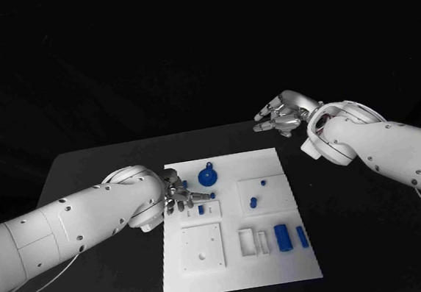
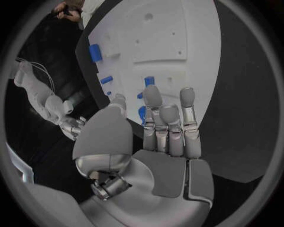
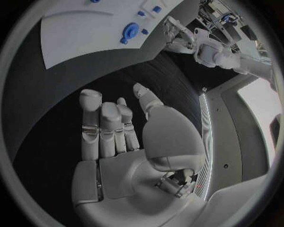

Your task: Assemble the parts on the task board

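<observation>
1. Head view: the left robot hand [image 1: 179, 197] is hovering, fingers spread and holding nothing, over the left edge of the white rectangular task board [image 1: 241, 260] on the black tabletop [image 1: 87, 179], just beside a round blue plastic part [image 1: 205, 177].
2. Left wrist view: small blue parts [image 2: 95, 52] are lying beyond its fingertips [image 2: 153, 94].
3. Right wrist view: the right robot hand [image 3: 118, 137] is waiting, fingers loosely apart and holding nothing, well off the board; the left is nearer. No writing is readable.

left hand [image 1: 173, 196] covers the task board [image 1: 280, 254] at its left edge, and its fingers [image 2: 168, 118] hide part of a blue part [image 2: 142, 113] in the left wrist view. whether the fingers touch a part can't be told. the round blue part [image 1: 205, 177] is too small to name. task board cut off by the circle rim in the right wrist view. right hand [image 1: 283, 116] back faces camera, its palm is hidden.
</observation>
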You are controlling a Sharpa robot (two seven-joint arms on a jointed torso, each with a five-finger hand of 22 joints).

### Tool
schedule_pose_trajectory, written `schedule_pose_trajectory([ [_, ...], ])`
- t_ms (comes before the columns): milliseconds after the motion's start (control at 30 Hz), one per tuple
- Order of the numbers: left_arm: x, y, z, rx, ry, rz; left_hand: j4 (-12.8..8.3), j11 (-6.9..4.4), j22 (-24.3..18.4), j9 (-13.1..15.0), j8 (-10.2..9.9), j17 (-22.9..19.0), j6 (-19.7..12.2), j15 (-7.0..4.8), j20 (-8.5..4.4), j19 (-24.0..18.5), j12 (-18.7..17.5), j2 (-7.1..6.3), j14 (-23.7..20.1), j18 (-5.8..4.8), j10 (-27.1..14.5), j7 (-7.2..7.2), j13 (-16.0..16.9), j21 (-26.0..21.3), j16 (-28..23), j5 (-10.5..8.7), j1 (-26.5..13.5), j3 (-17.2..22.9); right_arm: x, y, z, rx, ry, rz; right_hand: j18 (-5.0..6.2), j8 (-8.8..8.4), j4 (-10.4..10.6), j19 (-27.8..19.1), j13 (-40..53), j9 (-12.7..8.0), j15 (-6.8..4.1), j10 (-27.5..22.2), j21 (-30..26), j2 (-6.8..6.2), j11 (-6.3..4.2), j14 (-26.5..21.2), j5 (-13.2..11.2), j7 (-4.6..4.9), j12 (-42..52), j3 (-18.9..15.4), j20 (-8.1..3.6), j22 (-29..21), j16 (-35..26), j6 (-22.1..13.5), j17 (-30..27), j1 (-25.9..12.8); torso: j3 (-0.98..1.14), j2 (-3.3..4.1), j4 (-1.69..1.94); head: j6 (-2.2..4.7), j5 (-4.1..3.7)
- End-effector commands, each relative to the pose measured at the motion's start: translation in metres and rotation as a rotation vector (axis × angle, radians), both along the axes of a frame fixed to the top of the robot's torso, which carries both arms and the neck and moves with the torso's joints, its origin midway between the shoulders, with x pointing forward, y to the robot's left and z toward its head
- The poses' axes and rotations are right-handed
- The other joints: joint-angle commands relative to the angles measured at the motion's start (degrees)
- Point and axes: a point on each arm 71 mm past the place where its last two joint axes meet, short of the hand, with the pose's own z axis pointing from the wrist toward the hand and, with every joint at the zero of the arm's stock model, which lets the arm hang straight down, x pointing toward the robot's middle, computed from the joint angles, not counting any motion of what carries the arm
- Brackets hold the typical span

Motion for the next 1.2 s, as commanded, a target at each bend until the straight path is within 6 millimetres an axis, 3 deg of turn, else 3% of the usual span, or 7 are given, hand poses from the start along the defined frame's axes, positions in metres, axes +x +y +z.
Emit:
schedule_pose_trajectory([
  [33, 0.008, 0.007, 0.011, -0.063, 0.039, 0.033, -2.0, 0.57, 0.1, -7.3, 0.2, -2.2, -3.8, 0.67, 0.46, -0.5, -4.1, 3.33, -0.5, -0.88, 2.5, 1.36, -0.6, -1.9, -2.2, 1.35, 1.7, 0.9, 0.000, 0.000, -0.001, 0.004, 0.001, 0.007, 0.80, 0.22, 0.1, 2.5, -0.1, -0.1, -0.02, -0.4, -0.2, -0.04, -0.02, -0.1, 0.2, 0.03, -0.3, -0.5, 0.29, 3.7, -0.3, -0.5, 0.0, -0.4, 0.03, 0.01, 0.01, 0.27, 0.11],
  [233, 0.034, 0.029, 0.045, -0.102, 0.001, 0.104, -10.5, 1.71, 0.5, -21.2, -0.1, -5.2, -9.0, 1.50, 1.22, 0.4, -8.4, 8.48, -1.7, -0.69, 2.0, 3.23, 1.8, -6.1, -2.2, 8.54, 1.7, -1.9, 0.000, -0.003, -0.002, 0.004, 0.003, 0.001, 0.81, 0.22, 0.2, 2.5, -0.1, -0.1, -0.02, -0.4, -0.3, 0.05, -0.02, 0.0, 0.6, 0.05, -0.3, -0.7, 0.29, 3.7, -0.4, -0.6, -0.1, -0.4, 0.02, 0.01, -0.02, 0.83, 0.44],
  [467, 0.055, 0.041, 0.062, -0.069, -0.020, 0.124, -12.1, 2.05, 1.0, -26.0, 0.0, -6.1, -11.5, 1.90, 1.61, 0.8, -9.1, 9.64, -2.1, -0.50, 1.4, 4.12, 3.2, -7.8, -1.7, 9.46, 2.0, -3.2, 0.001, -0.002, -0.002, 0.005, 0.003, 0.000, 0.82, 0.21, 0.4, 2.6, -0.1, -0.1, -0.01, -0.4, -0.3, 0.07, 0.00, 0.0, 0.8, 0.11, -0.3, -0.8, 0.29, 3.7, -0.4, -0.9, -0.1, -0.4, 0.05, 0.09, -0.10, 1.39, 0.91],
  [700, 0.073, 0.047, 0.067, 0.008, -0.063, 0.118, -11.2, 1.99, 1.1, -24.7, 1.2, -6.4, -11.4, 1.87, 1.59, 0.9, -8.9, 8.08, -2.6, -0.64, 0.9, 3.85, 3.9, -8.3, -1.1, 9.21, 2.1, -2.2, 0.001, 0.000, -0.002, 0.007, 0.003, 0.003, 0.82, 0.22, 0.5, 2.6, -0.1, -0.1, 0.00, -0.3, -0.2, 0.11, 0.01, 0.0, 0.8, 0.13, -0.2, -0.9, 0.30, 3.8, -0.3, -1.0, -0.1, -0.5, -0.01, 0.33, -0.40, 1.85, 1.26],
  [900, 0.079, 0.047, 0.061, 0.039, -0.051, 0.108, -10.5, 1.83, 1.2, -19.8, 3.7, -6.4, -12.3, 1.80, 1.50, 0.6, -8.0, 7.59, -3.2, -0.82, 0.4, 3.50, 4.9, -8.1, 0.0, 11.59, 2.2, -1.8, 0.000, 0.001, -0.002, 0.008, 0.003, 0.005, 0.82, 0.22, 0.5, 2.6, -0.1, -0.1, 0.00, -0.3, -0.2, 0.11, 0.01, 0.0, 0.8, 0.13, -0.2, -0.9, 0.30, 3.8, -0.3, -1.0, -0.1, -0.5, -0.01, 0.68, -0.67, 2.13, 1.43],
  [1067, 0.080, 0.042, 0.050, 0.036, -0.021, 0.054, -11.2, 1.58, 1.2, -8.3, 8.1, -6.5, -14.1, 1.84, 1.62, -0.1, -6.5, 8.36, -4.4, -0.83, -1.5, 2.81, 6.1, -7.7, 0.9, 13.92, 2.1, -2.5, 0.000, 0.001, -0.001, 0.009, 0.002, 0.005, 0.84, 0.21, 0.6, 2.6, -0.1, -0.1, 0.02, -0.2, -0.2, 0.13, 0.06, 0.1, 0.9, 0.23, -0.2, -1.0, 0.31, 3.8, -0.3, -1.5, 0.0, -0.4, -0.09, 0.95, -0.89, 2.07, 1.60],
  [1200, 0.081, 0.039, 0.042, 0.029, -0.005, 0.026, -10.8, 1.22, 1.2, 3.5, 15.4, -6.8, -18.4, 1.76, 1.54, -0.3, -4.0, 8.77, -5.0, -0.88, -3.4, 2.17, 7.2, -7.4, 1.9, 15.91, 1.6, -3.2, 0.000, 0.002, -0.001, 0.009, 0.001, 0.006, 0.86, 0.20, 0.7, 2.7, -0.1, -0.1, 0.04, -0.2, -0.2, 0.14, 0.09, 0.1, 0.9, 0.30, -0.3, -1.2, 0.33, 3.8, -0.3, -1.8, -0.1, -0.3, -0.12, 1.11, -1.10, 2.11, 1.58],
])
